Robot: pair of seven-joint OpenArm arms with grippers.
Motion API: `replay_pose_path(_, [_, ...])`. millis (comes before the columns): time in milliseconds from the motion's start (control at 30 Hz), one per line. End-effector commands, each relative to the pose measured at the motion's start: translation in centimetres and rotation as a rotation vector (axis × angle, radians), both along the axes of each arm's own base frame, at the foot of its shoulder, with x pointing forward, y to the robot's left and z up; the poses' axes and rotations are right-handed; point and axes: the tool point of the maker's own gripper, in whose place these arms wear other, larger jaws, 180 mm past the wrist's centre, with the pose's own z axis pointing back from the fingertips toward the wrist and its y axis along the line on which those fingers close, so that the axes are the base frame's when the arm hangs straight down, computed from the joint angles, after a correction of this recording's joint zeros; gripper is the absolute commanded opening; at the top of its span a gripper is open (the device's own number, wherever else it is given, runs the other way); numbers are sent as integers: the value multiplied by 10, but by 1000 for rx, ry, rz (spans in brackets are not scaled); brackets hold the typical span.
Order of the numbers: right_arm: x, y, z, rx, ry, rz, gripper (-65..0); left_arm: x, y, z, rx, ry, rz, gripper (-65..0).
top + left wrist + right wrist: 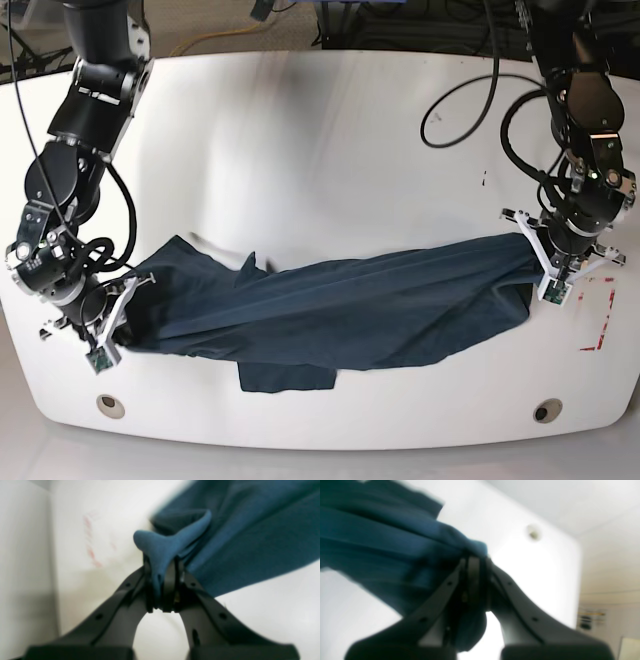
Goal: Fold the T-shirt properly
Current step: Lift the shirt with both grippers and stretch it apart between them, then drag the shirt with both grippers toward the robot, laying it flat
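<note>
The dark navy-teal T-shirt (330, 310) hangs stretched between my two grippers above the white table (320, 150), sagging in the middle, with a flap touching the table at the front. My left gripper (530, 250), on the base view's right, is shut on a bunched edge of the shirt (162, 552); its jaws (162, 592) pinch the cloth. My right gripper (130, 290), on the base view's left, is shut on the other end of the shirt (395, 545), with cloth wedged between its fingers (472, 580).
Red marks (600, 320) lie on the table at the right front. A black cable (470, 110) loops over the table's back right. Two round holes, one (110, 405) at front left and one (547, 411) at front right, sit near the rounded front edge.
</note>
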Motion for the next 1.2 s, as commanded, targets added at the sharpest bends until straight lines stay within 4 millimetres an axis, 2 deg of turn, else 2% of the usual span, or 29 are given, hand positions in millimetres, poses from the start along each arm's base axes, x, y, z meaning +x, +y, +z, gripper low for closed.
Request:
replay_pose_path(0, [-20, -8, -8, -6, 3, -42, -650, -15, 5, -13, 37, 41, -4, -650])
replay_pose_path(167, [-64, -5, -67, 27, 152, -78, -650, -54, 5, -55, 38, 175, -9, -650])
replay_pose_path(400, [-121, -16, -122, 75, 302, -151, -650, -99, 11, -91, 45, 307, -1, -650])
replay_pose_path(567, [-150, -19, -145, 94, 371, -184, -650, -122, 26, -100, 51, 355, 44, -650])
replay_pose_path(733, [-174, -12, -164, 118, 434, -194, -650, -132, 27, -106, 51, 381, 46, -650])
replay_pose_path(800, [-183, -15, -169, 136, 445, -223, -650, -134, 27, -108, 52, 388, 47, -650])
replay_pose_path(1167, [-205, -21, -179, 136, 488, -251, -650, -143, 27, -112, 51, 411, 46, -650])
